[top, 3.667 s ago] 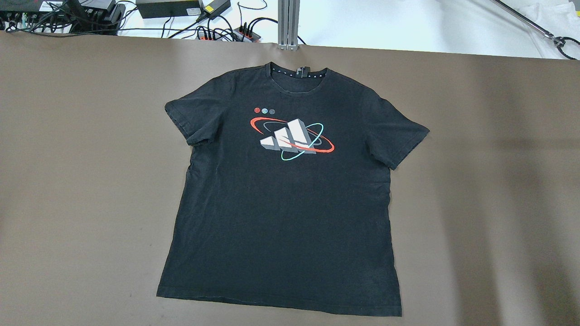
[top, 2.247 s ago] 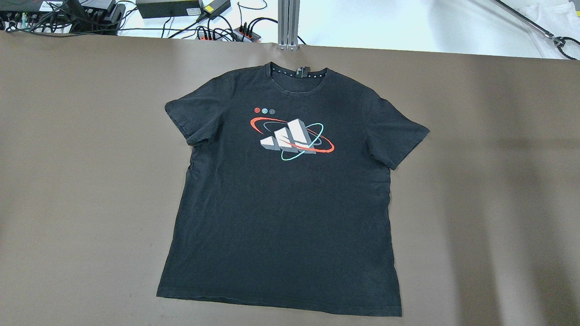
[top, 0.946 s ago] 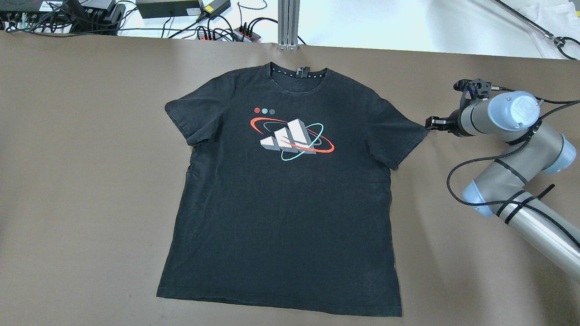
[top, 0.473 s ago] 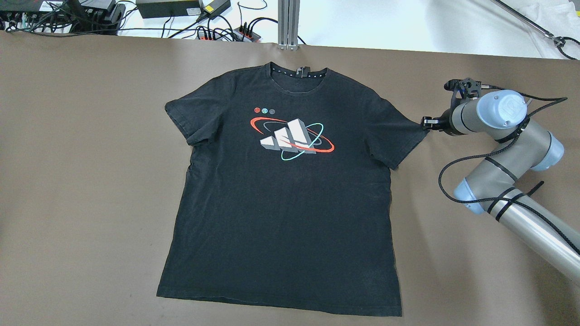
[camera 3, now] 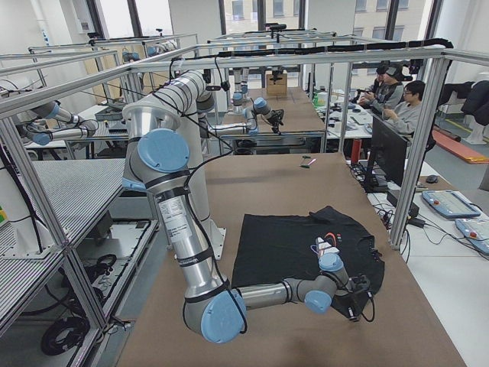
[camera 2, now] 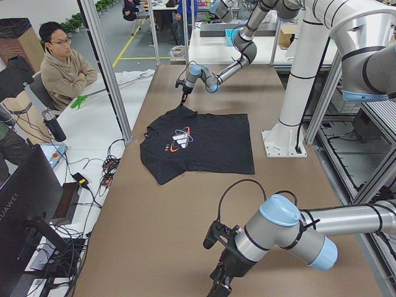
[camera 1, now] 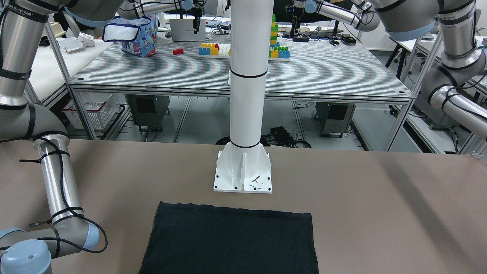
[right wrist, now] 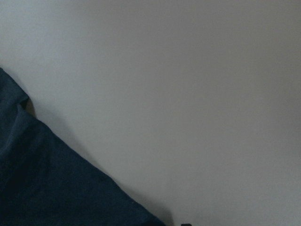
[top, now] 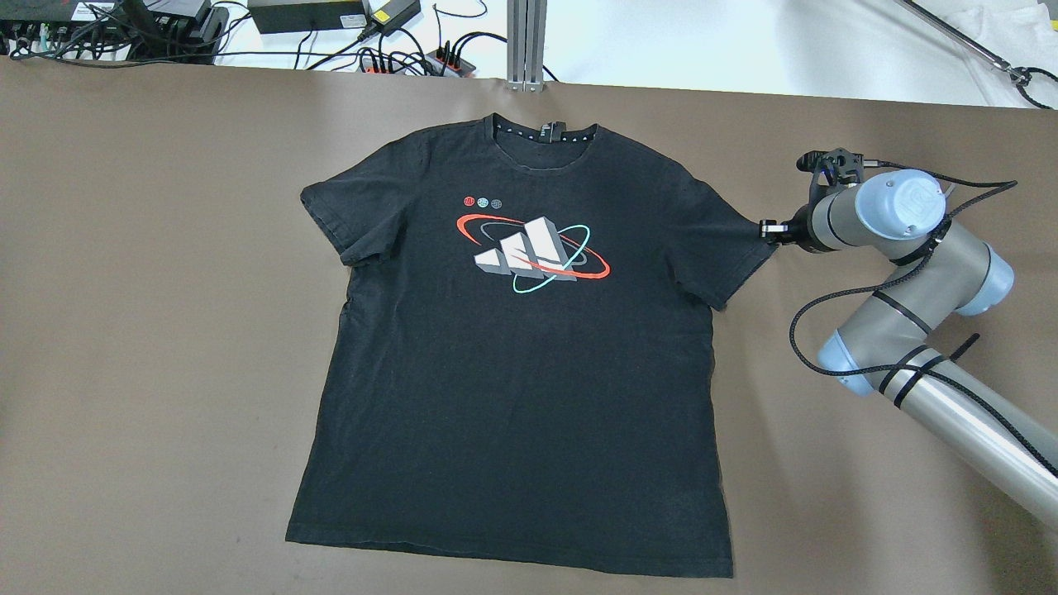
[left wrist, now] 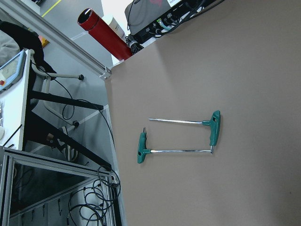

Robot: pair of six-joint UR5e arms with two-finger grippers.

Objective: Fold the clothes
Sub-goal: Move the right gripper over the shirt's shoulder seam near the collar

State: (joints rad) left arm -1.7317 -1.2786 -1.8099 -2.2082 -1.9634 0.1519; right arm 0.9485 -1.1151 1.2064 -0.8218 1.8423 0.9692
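Observation:
The clothes are one black T-shirt (top: 512, 397) with a white, red and teal print on the chest. It lies flat and face up on the brown table, collar towards the far edge. It also shows in the front view (camera 1: 228, 243), the left view (camera 2: 204, 142) and the right view (camera 3: 290, 245). My right gripper (top: 769, 230) stands low at the outer edge of the shirt's right-hand sleeve and is closing. Its wrist view shows the sleeve's edge (right wrist: 47, 188) at the lower left. My left gripper (camera 2: 218, 289) hangs far off the shirt; I cannot tell its state.
The white column (camera 1: 245, 95) and its base plate (camera 1: 242, 179) stand just behind the shirt's hem. Two green T-handle hex keys (left wrist: 178, 150) lie on the table under my left wrist. Cables and power bricks (top: 306, 16) lie beyond the far edge. An operator (camera 2: 65, 68) sits there.
My right arm has come in from the right and moved left until its gripper reached the sleeve's edge. The shirt has not moved.

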